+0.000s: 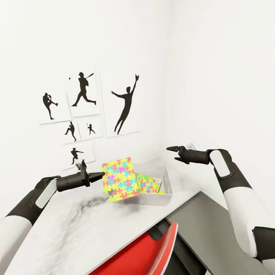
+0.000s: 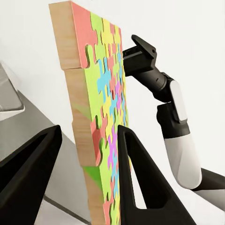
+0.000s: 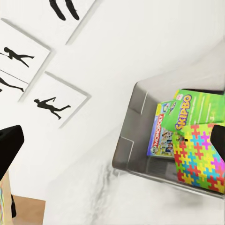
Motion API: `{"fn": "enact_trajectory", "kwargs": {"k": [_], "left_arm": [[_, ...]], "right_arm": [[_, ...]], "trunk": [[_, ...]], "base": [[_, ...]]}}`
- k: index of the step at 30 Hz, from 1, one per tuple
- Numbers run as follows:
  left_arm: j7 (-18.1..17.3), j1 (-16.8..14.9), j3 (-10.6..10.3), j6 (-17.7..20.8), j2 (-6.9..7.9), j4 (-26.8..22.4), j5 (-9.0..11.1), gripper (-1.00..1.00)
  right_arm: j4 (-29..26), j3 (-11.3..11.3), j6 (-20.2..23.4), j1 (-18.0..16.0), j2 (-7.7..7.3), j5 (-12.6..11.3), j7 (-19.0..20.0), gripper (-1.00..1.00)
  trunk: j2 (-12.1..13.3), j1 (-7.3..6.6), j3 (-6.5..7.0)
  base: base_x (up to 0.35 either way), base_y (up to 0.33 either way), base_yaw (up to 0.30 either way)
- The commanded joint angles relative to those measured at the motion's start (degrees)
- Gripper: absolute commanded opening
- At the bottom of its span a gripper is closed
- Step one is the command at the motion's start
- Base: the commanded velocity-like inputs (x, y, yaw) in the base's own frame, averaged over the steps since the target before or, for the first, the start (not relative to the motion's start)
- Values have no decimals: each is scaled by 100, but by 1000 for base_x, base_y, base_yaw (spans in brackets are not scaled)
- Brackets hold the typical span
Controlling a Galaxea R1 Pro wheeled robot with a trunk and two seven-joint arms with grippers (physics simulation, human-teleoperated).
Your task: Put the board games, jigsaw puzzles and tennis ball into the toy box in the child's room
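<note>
Head view, left to right: baseball silhouette prints (image 1: pixel 82 110) on white wall. Left gripper (image 1: pixel 100 176) clamps a jigsaw puzzle (image 1: pixel 120 179) by its edge, panel upright and slightly tilted, held above the pale table (image 1: pixel 88 225) just beside the toy box (image 1: pixel 167 194). Left wrist view: puzzle's (image 2: pixel 101 117) wooden edge sits between the two dark fingers (image 2: pixel 140 183), colourful face turned toward the right arm (image 2: pixel 176 117). Toy box rests on the table near the wall corner; inside it a second jigsaw puzzle (image 3: pixel 199 157), a green Skip-Bo box (image 3: pixel 187 110) and a Monopoly box (image 3: pixel 161 136), stacked overlapping. Red chair back (image 1: pixel 141 254) below the table edge. Right gripper (image 1: pixel 172 149) hovers above the box, jaws parted, nothing in them.
</note>
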Motion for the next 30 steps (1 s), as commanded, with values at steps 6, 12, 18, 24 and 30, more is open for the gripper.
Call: {"fn": "enact_trajectory", "kwargs": {"k": [6, 12, 18, 24, 30], "left_arm": [[-10, -4, -17, 28, 5, 4, 24, -100], [-17, -4, -17, 27, 10, 4, 24, -100], [-19, -4, -17, 27, 14, 4, 24, -100], [-15, -4, -17, 27, 12, 4, 24, -100], [-13, -4, -17, 27, 14, 4, 24, -100]], "right_arm": [[2, -14, 22, -2, 2, 60, 59, 100], [2, -12, 22, -2, 3, 60, 59, 100], [2, -8, 22, -2, 2, 60, 58, 100], [2, -10, 22, -2, 2, 60, 59, 100], [2, -12, 22, -2, 2, 60, 59, 100]], "trunk": [[-4, 4, -3], [-4, 4, -3], [-4, 4, -3], [-4, 4, -3], [-4, 4, -3]], "base": [[247, -17, 0], [141, -104, 0], [123, -23, 0], [52, -27, 0], [9, -7, 1]]}}
